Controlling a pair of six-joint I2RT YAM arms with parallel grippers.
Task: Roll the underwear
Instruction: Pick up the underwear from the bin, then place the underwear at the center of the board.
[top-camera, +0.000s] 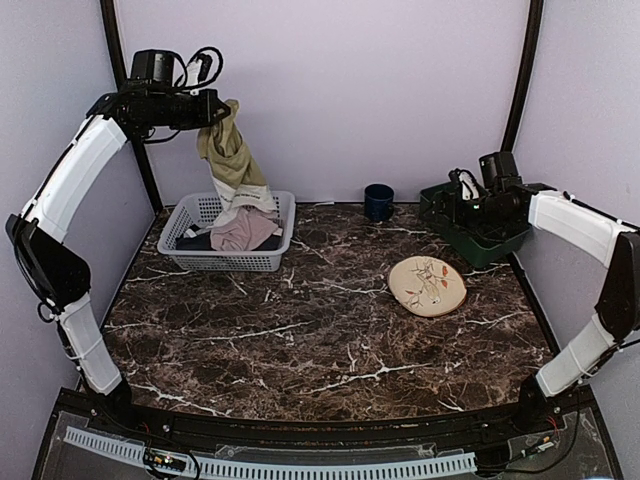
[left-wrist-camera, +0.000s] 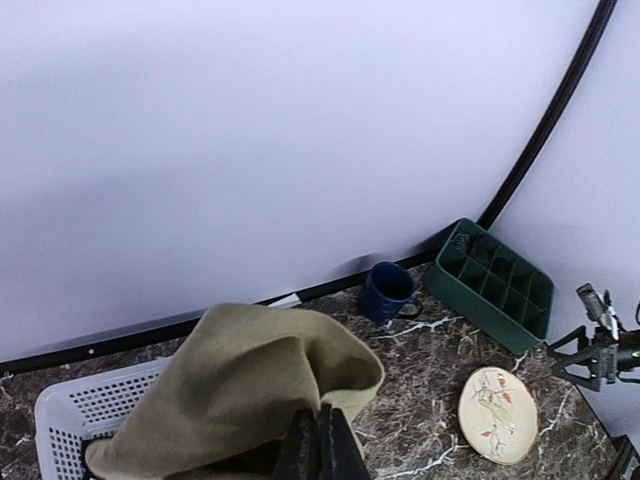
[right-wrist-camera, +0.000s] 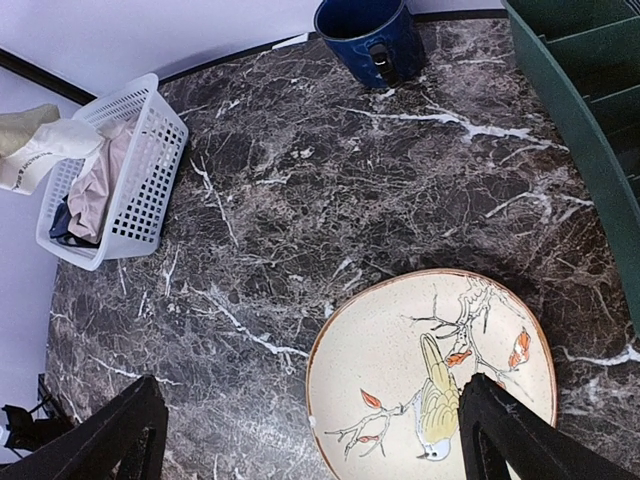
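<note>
Soft, bright, even light across all three views.
You get only faint shadows on the dark brown white-veined marble table (top-camera: 330, 330), one hugging the round cream bird-painted plate (right-wrist-camera: 400, 350). In the left wrist view the black corner pole (left-wrist-camera: 543, 140) bows with lens distortion, and the pale lilac back wall (left-wrist-camera: 250, 120) dims lower left.

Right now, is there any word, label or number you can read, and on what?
Underwear waistband: faint dark marks, too small to read.
Plate: painted bird and branch, no words.
Mug, basket, green tray: no text visible.
</note>
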